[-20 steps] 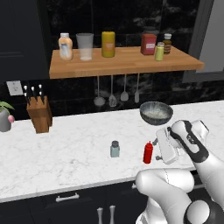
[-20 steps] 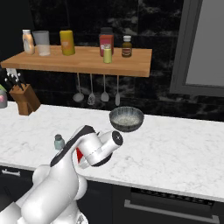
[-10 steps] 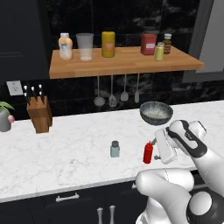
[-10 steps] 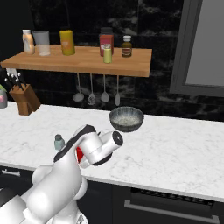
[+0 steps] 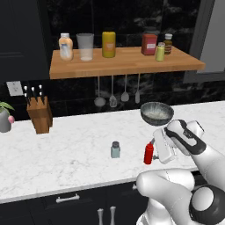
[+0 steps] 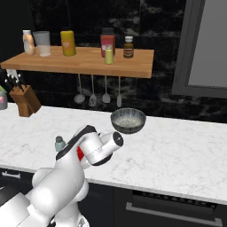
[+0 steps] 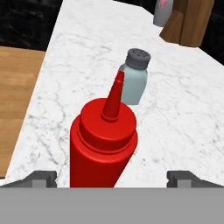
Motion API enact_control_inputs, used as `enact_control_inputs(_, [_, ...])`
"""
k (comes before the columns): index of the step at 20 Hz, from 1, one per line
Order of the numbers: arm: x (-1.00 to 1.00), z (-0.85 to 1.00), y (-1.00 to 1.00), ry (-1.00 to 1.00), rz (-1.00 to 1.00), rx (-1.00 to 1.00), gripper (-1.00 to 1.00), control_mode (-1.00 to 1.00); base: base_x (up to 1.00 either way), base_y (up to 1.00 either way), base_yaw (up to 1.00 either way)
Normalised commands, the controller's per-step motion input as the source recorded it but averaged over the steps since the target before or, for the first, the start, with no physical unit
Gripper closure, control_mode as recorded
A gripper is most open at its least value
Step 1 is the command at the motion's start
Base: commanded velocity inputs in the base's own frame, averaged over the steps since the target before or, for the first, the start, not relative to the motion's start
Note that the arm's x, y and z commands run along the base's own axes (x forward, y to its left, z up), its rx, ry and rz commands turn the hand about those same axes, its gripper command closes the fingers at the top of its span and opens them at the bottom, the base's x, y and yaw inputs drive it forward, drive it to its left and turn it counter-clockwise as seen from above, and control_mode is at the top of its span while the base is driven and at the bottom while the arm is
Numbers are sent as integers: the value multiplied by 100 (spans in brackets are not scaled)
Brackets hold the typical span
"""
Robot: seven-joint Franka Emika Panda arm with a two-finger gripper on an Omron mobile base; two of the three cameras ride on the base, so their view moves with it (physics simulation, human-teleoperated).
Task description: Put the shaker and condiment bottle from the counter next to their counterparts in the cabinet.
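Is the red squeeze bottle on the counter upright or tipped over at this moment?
Upright: the condiment bottle stands on its base on the counter, nozzle up, between the open gripper's tips.

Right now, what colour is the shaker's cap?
Dark grey, clearest in the hand view: shaker.

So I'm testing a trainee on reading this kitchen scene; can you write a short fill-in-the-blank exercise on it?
1. The open hand faces the ____ condiment bottle, which stands between its fingertips.
2. The shaker on the counter has a dark grey ____.
3. On the cabinet, the yellow-green shaker stands beside a ____ jar.
4. The metal bowl sits on the ____.

Missing words: red; cap; red; counter
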Motion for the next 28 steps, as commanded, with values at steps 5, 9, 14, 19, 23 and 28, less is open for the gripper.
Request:
enact_control_inputs(5, [12,0,15,1,0,1,-100,-100,0,0,0])
enact_control_inputs(9, [13,-2,10,3,0,2,-100,-100,0,0,0])
enact_control_inputs(14, [9,-3,10,4,0,2,-100,-100,0,0,0])
enact_control_inputs(19, [4,-3,11,4,0,2,100,-100,0,0,0])
enact_control_inputs(23, [0,0,7,0,0,6,100,-100,0,0,0])
enact_control_inputs(28, [0,6,7,0,-2,3,100,-100,0,0,0])
